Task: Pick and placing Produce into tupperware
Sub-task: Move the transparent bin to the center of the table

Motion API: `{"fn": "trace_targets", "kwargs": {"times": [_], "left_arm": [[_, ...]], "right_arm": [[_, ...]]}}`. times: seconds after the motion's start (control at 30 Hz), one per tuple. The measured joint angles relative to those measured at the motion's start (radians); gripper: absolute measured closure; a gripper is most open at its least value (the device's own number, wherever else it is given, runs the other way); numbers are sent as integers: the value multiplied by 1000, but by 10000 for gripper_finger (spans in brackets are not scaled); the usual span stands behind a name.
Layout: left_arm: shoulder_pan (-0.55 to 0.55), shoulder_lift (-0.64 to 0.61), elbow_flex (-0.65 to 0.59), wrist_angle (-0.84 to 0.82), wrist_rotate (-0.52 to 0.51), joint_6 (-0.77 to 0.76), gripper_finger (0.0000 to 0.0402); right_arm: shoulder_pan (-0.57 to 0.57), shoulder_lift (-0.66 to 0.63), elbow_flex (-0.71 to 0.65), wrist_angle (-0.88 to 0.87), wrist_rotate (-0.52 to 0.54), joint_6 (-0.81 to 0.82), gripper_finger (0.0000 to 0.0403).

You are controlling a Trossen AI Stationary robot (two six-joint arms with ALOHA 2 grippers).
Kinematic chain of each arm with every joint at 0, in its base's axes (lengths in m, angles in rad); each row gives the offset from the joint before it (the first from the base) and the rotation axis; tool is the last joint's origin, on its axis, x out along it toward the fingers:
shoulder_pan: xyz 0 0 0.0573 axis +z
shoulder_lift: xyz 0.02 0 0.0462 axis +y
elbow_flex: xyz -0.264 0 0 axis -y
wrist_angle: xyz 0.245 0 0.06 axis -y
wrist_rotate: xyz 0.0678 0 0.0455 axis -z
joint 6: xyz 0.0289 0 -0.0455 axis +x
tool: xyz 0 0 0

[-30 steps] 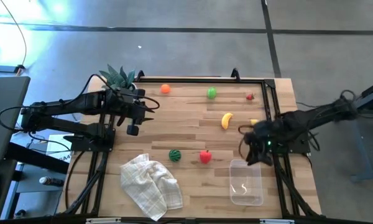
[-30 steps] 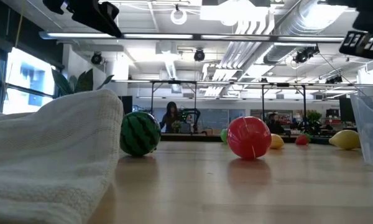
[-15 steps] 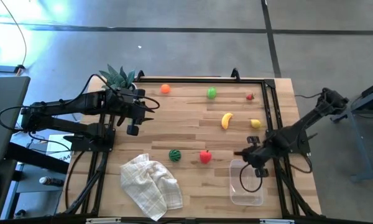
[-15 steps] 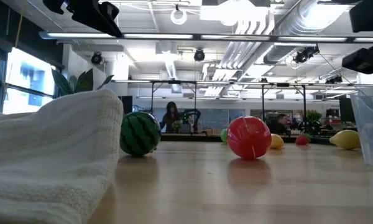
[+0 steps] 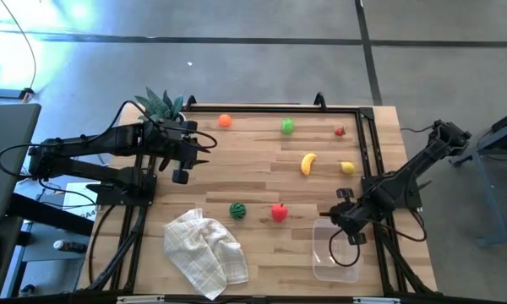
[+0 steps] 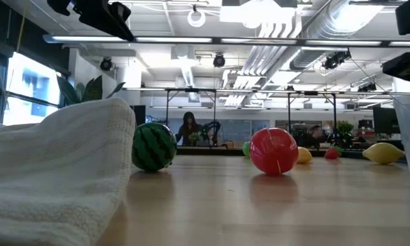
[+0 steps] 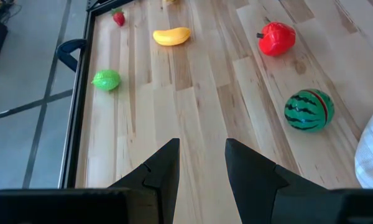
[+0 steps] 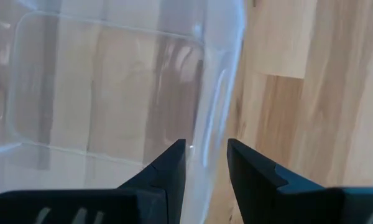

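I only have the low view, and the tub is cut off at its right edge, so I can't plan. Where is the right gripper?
Observer: The right gripper is at the tupperware, shut on one of its walls.
Operator: Anything in the tub yet?
Observer: No. The right wrist view shows only wood through its clear bottom.
Operator: And the left arm?
Observer: The left gripper hangs open and empty above the table, near the potted plant.
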Motion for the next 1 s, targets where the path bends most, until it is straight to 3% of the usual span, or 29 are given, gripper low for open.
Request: {"fn": "trace_targets", "kwargs": {"times": [0.3,0.6,1.0], "left_arm": [[0,0,0,0,0,0,284],[0,0,0,0,0,0,284],[0,0,0,0,0,0,284]], "right_arm": [[-48,49,-2,22,-49,-49,295],[-123,126,-2,42,4,-137,295],[-394,154,-3,73,60,-364,295]]}}
